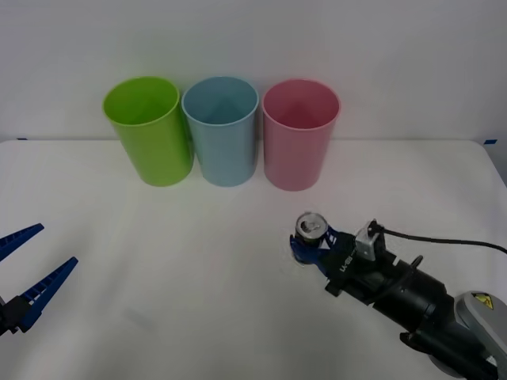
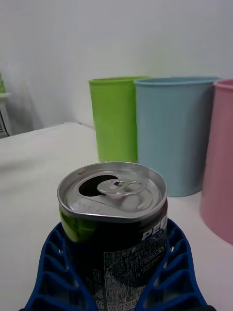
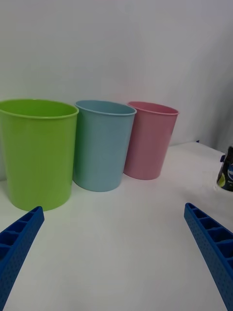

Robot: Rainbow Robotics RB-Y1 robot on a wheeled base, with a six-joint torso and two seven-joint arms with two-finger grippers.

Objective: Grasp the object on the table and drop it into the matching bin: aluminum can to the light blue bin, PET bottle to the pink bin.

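Can [image 1: 310, 227] is held above the table [image 1: 198, 277] before the pink bin [image 1: 300, 146], your right gripper [image 1: 310, 247] clamped round it: grasped, lifted, not yet dropped into the blue bin [image 1: 221, 131]. Left gripper [image 1: 24, 277] waits, fingers apart. You have one can, three bins, counting a green bin [image 1: 147, 130].

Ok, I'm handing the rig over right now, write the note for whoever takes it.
Right tool: fingers around the aluminum can, close against its sides; can upright above the table, in front of the pink bin.
Left tool: open, idle at the table's left edge, holding nothing.
Bins stand in a row at the back: lime green bin, light blue bin, pink.
Done: reach to the can.
Left: lift it higher, carry it over the light blue bin, release.
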